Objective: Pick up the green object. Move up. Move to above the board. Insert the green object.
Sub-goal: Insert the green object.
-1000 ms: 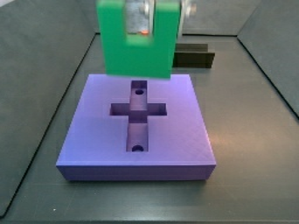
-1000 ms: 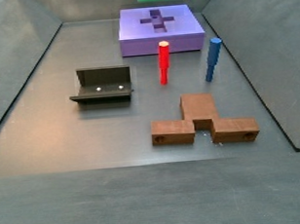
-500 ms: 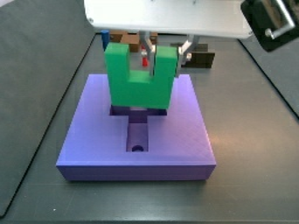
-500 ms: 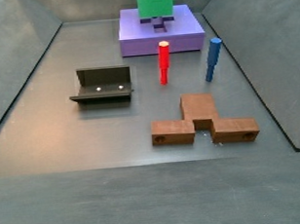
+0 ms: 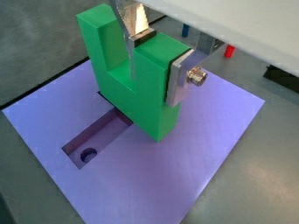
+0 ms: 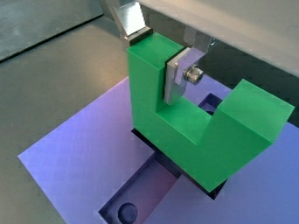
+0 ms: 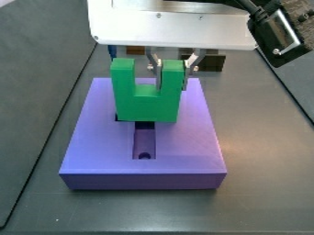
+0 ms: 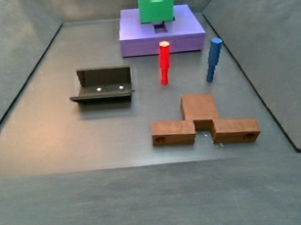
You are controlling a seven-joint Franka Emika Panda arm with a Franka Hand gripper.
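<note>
Green object (image 7: pixel 145 92) sits clamped on one prong by the gripper (image 7: pixel 168 66), its base just above the board's (image 7: pixel 105 151) cross recess. Every view shows the fixture (image 8: pixel 102 86), far off in one side view.

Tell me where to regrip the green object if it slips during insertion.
Grip one upright prong of the green object from above, where the gripper pinches now. The prongs point up, with flat faces and an open notch that admits a finger; the base sits just above the board.

Even, soft light falls from above; frames are sharp, no glare. A dark shadow lies directly below the gripper (image 7: pixel 166 67), under the green object (image 7: pixel 145 95) on the board (image 7: pixel 190 151).
</note>
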